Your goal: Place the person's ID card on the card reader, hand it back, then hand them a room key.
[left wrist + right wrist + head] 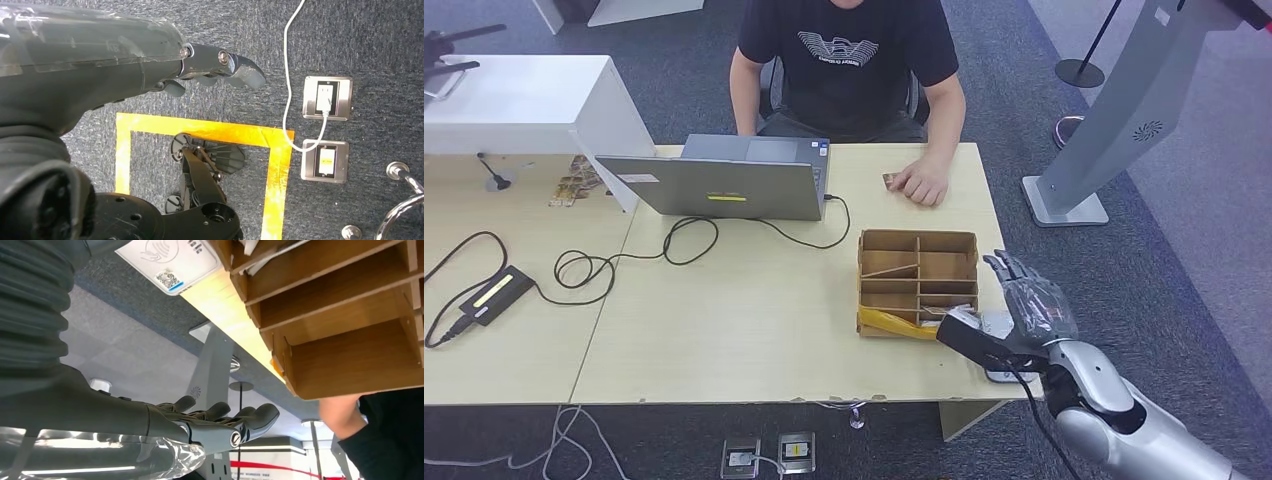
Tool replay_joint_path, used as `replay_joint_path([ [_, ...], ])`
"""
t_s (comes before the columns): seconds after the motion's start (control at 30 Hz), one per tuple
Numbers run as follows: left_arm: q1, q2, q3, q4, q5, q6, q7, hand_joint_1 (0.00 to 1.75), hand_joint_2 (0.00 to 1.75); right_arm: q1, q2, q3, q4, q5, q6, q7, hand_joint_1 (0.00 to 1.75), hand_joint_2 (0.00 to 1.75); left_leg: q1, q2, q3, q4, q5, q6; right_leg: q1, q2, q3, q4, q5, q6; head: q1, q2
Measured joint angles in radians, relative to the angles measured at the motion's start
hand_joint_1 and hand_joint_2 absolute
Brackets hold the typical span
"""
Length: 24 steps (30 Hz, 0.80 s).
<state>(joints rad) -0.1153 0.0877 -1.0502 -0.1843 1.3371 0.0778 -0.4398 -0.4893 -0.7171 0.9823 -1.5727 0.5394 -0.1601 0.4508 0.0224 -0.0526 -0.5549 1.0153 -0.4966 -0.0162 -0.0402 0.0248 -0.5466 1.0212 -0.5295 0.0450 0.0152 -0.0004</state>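
The ID card [890,180] lies on the desk [754,320] at the far edge, partly under the person's hand [922,184], which rests on the wood just right of the laptop [724,185]. From the right hand [1014,318] the card sits at about eleven o'clock, well apart, with the cardboard organizer [918,283] between them. The card is too small and too covered to judge its long axis. The right hand hovers at the desk's near right corner over the white card reader [172,260], palm turned inward, fingers spread and holding nothing. The left hand [150,60] hangs low toward the carpet, fingers extended and empty, so the right is plainly the nearer one for reaching the card.
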Motion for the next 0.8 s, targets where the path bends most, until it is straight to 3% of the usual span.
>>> replay_joint_path([
  [0.8,0.0,-0.001,0.0,0.0,0.009,0.0,0.0,0.0,0.0,-0.012,0.051,0.065,0.064,-0.03,-0.036,-0.036,0.0,1.75,0.0,0.0,0.0,0.0,0.0,0.0,0.0,0.0,0.0,0.0,0.0,0.0,0.0,0.0],
])
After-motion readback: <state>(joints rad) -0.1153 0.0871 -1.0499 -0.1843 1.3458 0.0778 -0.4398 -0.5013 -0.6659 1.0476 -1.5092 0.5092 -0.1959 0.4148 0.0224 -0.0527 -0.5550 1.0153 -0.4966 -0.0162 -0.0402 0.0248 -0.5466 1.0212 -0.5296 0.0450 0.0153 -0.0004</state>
